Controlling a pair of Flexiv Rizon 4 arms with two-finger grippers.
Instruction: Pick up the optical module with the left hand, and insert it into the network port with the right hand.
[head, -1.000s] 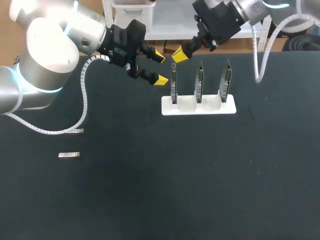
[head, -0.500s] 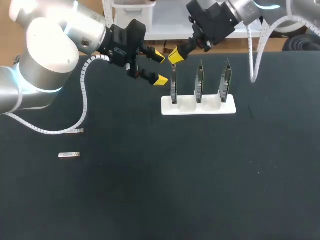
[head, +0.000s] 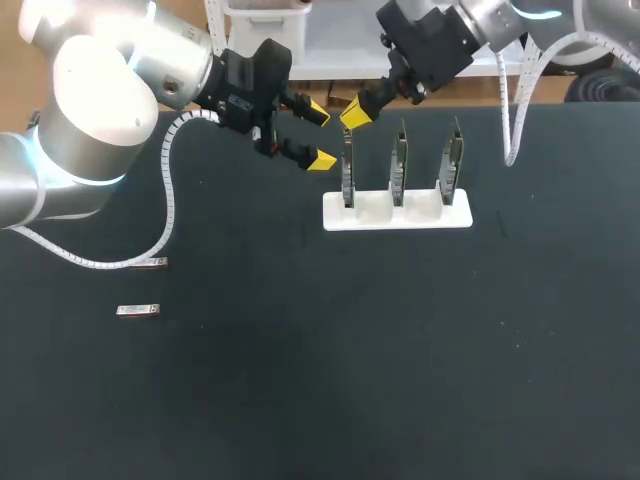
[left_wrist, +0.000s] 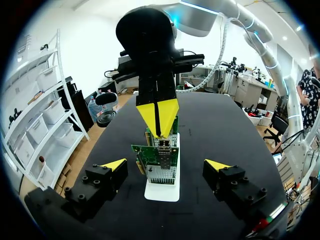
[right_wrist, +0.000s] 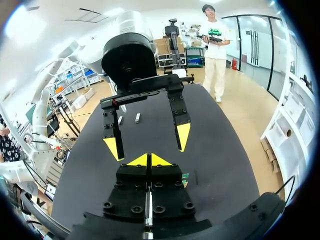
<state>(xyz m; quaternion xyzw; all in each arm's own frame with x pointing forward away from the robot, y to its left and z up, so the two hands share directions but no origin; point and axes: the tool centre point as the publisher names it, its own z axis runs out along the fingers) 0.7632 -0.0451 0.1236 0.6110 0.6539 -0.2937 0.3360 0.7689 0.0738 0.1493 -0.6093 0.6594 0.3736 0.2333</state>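
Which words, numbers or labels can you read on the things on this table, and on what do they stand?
No text can be read.
Optical module: any label too small.
Circuit cards in the white stand: markings too blurred.

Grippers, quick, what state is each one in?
Left yellow-tipped gripper: open, empty.
Right yellow-tipped gripper: shut; whether it holds anything cannot be told.

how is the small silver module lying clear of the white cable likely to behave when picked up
The optical module looks like a rigid metal bar, so it probably won't flex. Being small, it's likely light. It lies flat and low on the table, so it may skid if nudged rather than roll.
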